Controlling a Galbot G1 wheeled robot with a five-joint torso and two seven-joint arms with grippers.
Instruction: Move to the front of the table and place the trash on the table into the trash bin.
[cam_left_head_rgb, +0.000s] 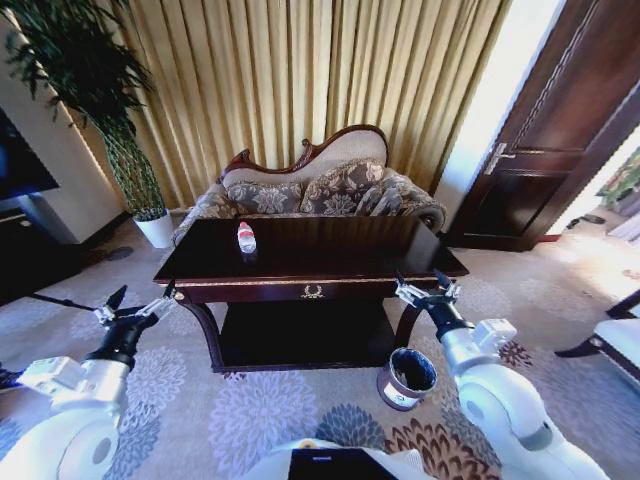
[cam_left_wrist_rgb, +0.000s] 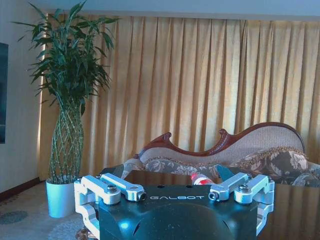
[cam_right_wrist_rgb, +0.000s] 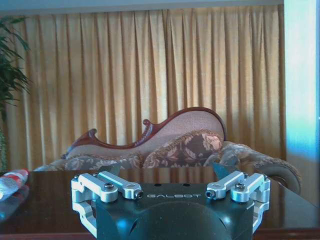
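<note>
At worktop (cam_left_head_rgb: 300, 275) front, both hands open (left hand (cam_left_head_rgb: 135, 303), right hand (cam_left_head_rgb: 427, 290)); bottle (cam_left_head_rgb: 246, 237) at 11 o'clock needs reaching, bin (cam_left_head_rgb: 407, 378) at 1.

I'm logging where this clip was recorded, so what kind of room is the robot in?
Probably a hotel suite lounge or a formal sitting room: a carved-back sofa behind a dark glossy table, floor-length gold curtains, patterned carpet and a tall potted plant.
</note>
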